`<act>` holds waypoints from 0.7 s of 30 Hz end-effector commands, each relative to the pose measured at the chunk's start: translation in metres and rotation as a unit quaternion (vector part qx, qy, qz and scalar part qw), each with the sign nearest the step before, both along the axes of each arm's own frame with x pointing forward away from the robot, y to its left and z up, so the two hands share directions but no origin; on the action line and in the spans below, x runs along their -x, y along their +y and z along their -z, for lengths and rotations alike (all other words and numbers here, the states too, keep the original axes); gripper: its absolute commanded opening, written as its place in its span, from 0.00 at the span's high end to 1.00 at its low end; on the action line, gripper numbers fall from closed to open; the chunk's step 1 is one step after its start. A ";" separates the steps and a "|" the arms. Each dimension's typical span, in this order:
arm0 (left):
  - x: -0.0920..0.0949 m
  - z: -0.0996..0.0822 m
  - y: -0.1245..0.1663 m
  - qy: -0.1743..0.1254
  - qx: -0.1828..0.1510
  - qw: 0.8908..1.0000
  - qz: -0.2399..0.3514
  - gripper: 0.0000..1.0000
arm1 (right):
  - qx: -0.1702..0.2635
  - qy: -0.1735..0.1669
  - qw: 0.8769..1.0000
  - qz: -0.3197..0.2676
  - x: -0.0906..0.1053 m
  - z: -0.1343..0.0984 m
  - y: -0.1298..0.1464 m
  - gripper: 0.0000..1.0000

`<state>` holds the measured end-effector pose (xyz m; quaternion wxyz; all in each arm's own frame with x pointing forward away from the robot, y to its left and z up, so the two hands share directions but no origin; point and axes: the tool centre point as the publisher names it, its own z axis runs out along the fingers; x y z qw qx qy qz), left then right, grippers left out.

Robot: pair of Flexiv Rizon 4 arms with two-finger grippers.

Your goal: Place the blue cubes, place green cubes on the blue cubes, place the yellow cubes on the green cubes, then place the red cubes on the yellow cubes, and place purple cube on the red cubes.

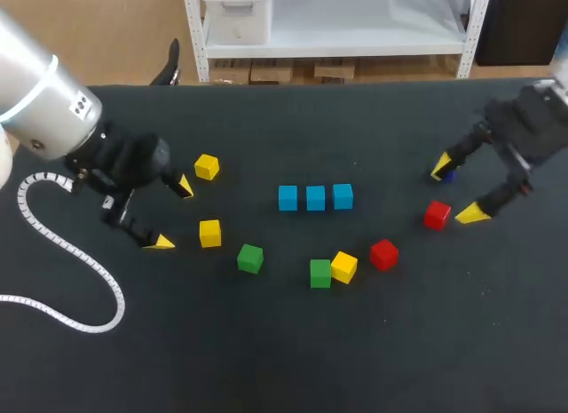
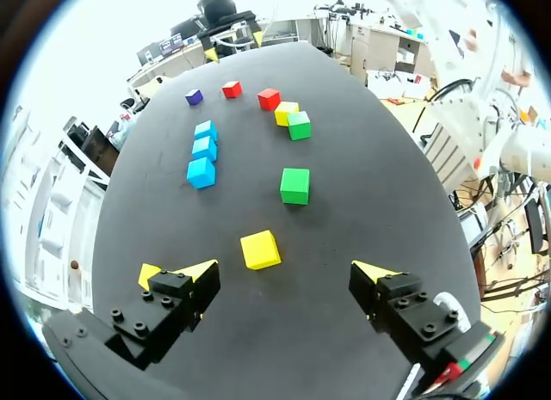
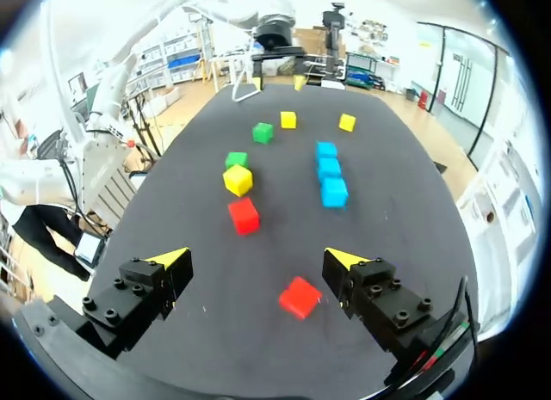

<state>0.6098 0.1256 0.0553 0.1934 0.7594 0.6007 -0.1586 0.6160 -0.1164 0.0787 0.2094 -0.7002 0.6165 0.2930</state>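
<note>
Three blue cubes (image 1: 316, 198) (image 2: 204, 149) (image 3: 328, 169) stand in a row at mid-table. Two green cubes (image 1: 250, 258) (image 1: 320, 273) lie nearer the front, one touching a yellow cube (image 1: 343, 266). My left gripper (image 1: 173, 215) (image 2: 288, 275) is open, with a yellow cube (image 1: 209, 233) (image 2: 260, 249) just ahead between its fingers and another yellow cube (image 1: 207, 167) (image 2: 148, 273) beside it. My right gripper (image 1: 457, 190) (image 3: 258, 260) is open over a red cube (image 1: 436, 215) (image 3: 300, 296). A second red cube (image 1: 383, 253) (image 3: 244, 215) lies nearer the middle. The purple cube (image 1: 450, 174) (image 2: 195, 96) is half hidden behind a right fingertip.
A white coiled cable (image 1: 62, 244) from my left arm trails over the black table (image 1: 266, 360) at the front left.
</note>
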 end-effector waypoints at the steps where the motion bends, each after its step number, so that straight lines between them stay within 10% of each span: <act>1: -0.001 0.000 0.001 0.000 0.001 1.000 0.002 0.00 | 0.048 -0.045 0.998 0.013 0.031 -0.005 0.030 0.00; 10: -0.001 0.000 0.001 0.000 0.001 1.000 0.002 0.00 | 0.066 -0.079 0.995 -0.004 0.055 0.007 0.096 0.00; 21: -0.001 0.000 0.001 0.000 0.001 1.000 0.002 0.00 | 0.130 -0.036 0.991 -0.017 0.065 0.022 0.154 0.00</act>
